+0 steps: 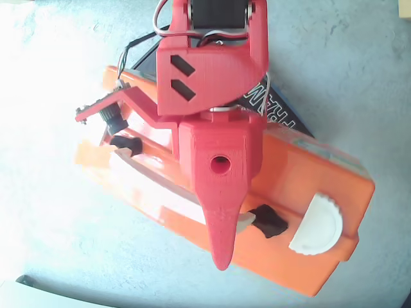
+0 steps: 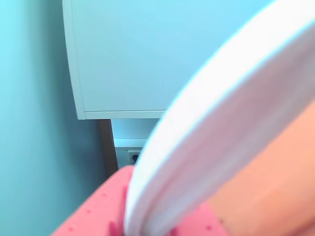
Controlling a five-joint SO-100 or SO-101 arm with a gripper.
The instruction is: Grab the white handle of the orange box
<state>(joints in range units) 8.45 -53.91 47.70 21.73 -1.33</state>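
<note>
White handle (image 2: 216, 132) fills part of wrist view against tool (image 2: 162, 223).

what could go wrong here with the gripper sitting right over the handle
The gripper covers part of the white handle, so the overhead view cannot confirm the grip; it might slip. The wrist view shows a blurred white edge filling part of the frame. The orange box rests partly on a black box and could rock if pulled.

There was one bright orange plastic case (image 1: 302, 186), one white half-round latch (image 1: 318, 228) in sight, two black hinge mounts (image 1: 268, 221), one red printed gripper (image 1: 221, 256).
</note>
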